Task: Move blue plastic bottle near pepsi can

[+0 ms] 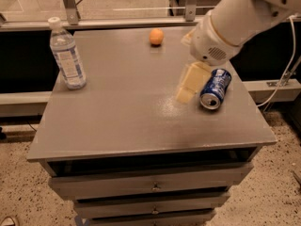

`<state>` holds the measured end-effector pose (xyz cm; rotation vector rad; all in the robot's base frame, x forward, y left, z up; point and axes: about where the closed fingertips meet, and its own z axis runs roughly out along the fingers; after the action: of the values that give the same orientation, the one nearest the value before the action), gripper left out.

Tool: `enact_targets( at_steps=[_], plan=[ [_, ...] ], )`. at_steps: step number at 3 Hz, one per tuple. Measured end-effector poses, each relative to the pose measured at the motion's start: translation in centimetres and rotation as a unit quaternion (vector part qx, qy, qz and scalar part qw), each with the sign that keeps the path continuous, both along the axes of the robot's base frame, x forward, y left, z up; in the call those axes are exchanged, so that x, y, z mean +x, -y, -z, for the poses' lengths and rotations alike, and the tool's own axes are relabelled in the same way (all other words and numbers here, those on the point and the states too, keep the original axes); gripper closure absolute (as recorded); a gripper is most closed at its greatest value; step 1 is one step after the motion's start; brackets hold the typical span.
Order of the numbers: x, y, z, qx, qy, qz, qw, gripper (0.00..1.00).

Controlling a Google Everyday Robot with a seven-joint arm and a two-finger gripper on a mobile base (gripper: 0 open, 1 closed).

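The blue plastic bottle [67, 54] stands upright at the far left of the grey table top [117, 117]; it is clear with a white cap and a pale blue-and-white label. The pepsi can [216, 88] lies on its side near the right edge, silver end facing me. My gripper [190, 84] hangs from the white arm above the table's right half, just left of the can and far from the bottle. It holds nothing.
A small orange ball [156, 36] rests near the table's back edge. The table is a drawer cabinet with several drawers [153, 186] below. A white cable [287, 69] hangs at the right. A metal rail [117, 22] runs behind the table.
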<state>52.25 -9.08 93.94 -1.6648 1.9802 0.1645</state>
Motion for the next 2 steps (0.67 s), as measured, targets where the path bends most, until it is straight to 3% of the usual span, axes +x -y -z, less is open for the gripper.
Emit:
enact_targets(
  at_steps=[1,2],
  plan=[
    [2.73,-6.31,-0.29,0.099,0.012,-0.012,0.9950,0.00],
    [2.70,-6.28,-0.28,0.098,0.011,-0.013,0.9951,0.00]
  ],
)
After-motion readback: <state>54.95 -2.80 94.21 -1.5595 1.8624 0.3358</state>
